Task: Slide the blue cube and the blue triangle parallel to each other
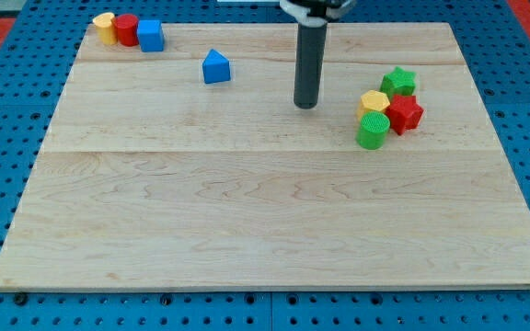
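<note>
The rod's tip, touching nothing, is standing in the board's upper middle, right of the blue triangle, the blue cube sitting near the top-left corner, the rod's upper end cut off.

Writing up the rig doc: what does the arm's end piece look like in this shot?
No gripper. My tip is the lower end of a straight, smooth, dark grey round rod. At the view's top the rod enters a black-and-white mount, mostly cropped. No cables or markings show on the rod.
</note>
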You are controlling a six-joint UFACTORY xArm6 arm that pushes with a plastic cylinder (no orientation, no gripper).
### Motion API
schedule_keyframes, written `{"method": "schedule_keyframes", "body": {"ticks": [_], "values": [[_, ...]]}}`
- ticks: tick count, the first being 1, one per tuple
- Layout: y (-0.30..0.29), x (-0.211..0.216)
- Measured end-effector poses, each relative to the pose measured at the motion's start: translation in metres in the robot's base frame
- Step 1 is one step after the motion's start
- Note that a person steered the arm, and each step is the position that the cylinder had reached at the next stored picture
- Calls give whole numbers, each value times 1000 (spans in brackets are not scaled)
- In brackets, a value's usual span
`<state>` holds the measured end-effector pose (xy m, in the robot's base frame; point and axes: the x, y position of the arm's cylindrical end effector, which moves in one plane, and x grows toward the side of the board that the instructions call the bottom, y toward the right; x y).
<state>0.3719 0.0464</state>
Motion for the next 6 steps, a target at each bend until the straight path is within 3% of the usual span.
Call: {"method": "schedule_keyframes", "body": {"ticks": [1,2,3,4,6], "values": [[-92,-10],[-160,-79],[-164,-89],[-91,-88],[59,-39]]}}
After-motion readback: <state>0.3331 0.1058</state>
